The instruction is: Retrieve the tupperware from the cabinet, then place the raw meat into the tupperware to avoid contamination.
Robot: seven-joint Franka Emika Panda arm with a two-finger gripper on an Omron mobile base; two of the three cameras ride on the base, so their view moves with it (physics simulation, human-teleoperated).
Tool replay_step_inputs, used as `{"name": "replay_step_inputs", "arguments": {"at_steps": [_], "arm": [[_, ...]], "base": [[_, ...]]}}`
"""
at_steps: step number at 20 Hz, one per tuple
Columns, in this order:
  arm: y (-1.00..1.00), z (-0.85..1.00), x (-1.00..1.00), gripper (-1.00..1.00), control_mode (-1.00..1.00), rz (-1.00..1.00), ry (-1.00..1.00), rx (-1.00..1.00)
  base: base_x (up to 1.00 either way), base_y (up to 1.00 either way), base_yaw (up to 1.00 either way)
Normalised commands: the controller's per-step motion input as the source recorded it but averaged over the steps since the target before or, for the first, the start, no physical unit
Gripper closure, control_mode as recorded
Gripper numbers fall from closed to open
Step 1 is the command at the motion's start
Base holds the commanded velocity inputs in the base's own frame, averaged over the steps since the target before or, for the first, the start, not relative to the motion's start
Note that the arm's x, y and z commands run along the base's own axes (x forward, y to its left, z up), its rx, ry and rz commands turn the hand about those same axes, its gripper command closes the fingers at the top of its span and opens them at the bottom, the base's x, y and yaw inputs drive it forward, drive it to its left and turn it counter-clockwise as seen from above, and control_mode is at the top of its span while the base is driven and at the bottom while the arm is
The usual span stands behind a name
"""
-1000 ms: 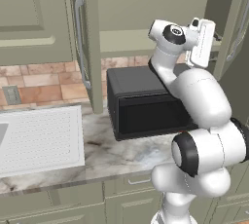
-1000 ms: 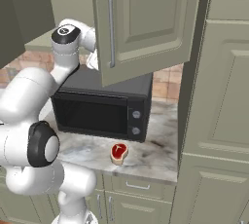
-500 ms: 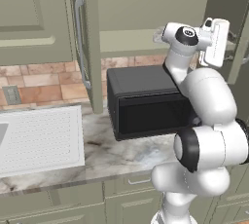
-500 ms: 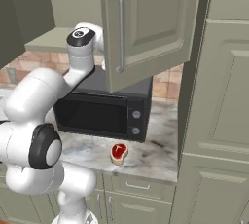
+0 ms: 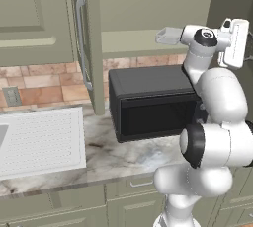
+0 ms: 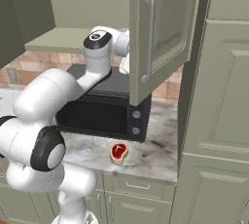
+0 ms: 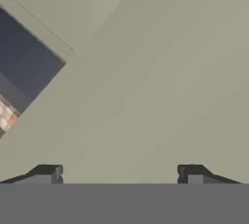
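Observation:
The cabinet (image 5: 91, 48) stands open, with its inner shelf (image 6: 58, 40) bare on the left. A small pale grey container, apparently the tupperware (image 5: 168, 35), sits at the shelf's front edge, just left of my wrist. My white hand (image 5: 236, 43) is up at shelf height, to the right of it and behind the right cabinet door (image 6: 160, 33). In the hand view my gripper (image 7: 120, 173) is open with nothing between its tips, facing a flat sage-green panel. The raw meat (image 6: 118, 152), red with a tan rim, lies on the marble counter in front of the microwave.
A black microwave (image 5: 150, 105) stands on the counter (image 5: 108, 149) right under the cabinet. A white ridged drainboard (image 5: 39, 139) lies to the left. A tall sage-green cupboard (image 6: 219, 96) closes off the right side. Drawers run below the counter.
My hand has swung to the right at shelf height, and the right cabinet door has swung further open. The raw meat has not moved.

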Motion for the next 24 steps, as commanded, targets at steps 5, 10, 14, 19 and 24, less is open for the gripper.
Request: {"name": "replay_step_inputs", "arguments": {"at_steps": [5, 10, 14, 19, 24], "arm": [[-0.58, -0.01, 0.0, -1.0, -1.0, -0.02, 0.0, -0.02], [-0.26, -0.03, 0.0, -1.0, -1.0, 0.0, 0.0, -0.01], [0.0, 0.0, 0.01, -1.0, -1.0, 0.0, 0.0, 0.0], [0.02, -0.05, 0.04, -1.0, -1.0, 0.0, -0.02, 0.0], [0.48, -0.02, 0.03, -1.0, -1.0, 0.0, -0.08, -0.02]], "base": [[0.0, 0.0, 0.0], [0.0, 0.0, 0.0], [0.0, 0.0, 0.0], [0.0, 0.0, 0.0], [0.0, 0.0, 0.0]]}}
